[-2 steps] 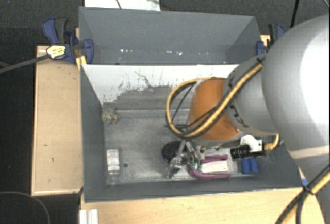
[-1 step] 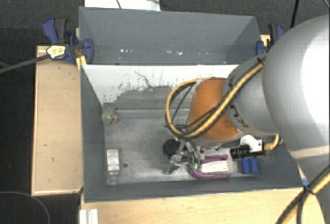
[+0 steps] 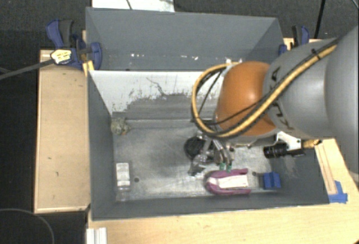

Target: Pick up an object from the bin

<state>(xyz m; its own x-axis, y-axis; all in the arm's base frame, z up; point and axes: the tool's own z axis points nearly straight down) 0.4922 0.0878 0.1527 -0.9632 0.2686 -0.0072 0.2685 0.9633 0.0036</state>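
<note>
Hovering low in the bin (image 3: 147, 154), the pincer (image 3: 215, 160) hangs just behind a purple-and-white oblong (image 3: 227, 182) that lies by the front wall, with a blue block (image 3: 271, 181) beside it. I cannot tell whether the pincer is apart or together. This looks like the approach; next it must straddle the oblong and close.

We see the hand (image 3: 215, 162) low in the grey bin (image 3: 162, 153), just beyond a purple-and-white oblong thing (image 3: 227, 182). A small blue block (image 3: 271, 181) lies just right of that thing, and a clear block (image 3: 122, 173) well to its left.
</note>
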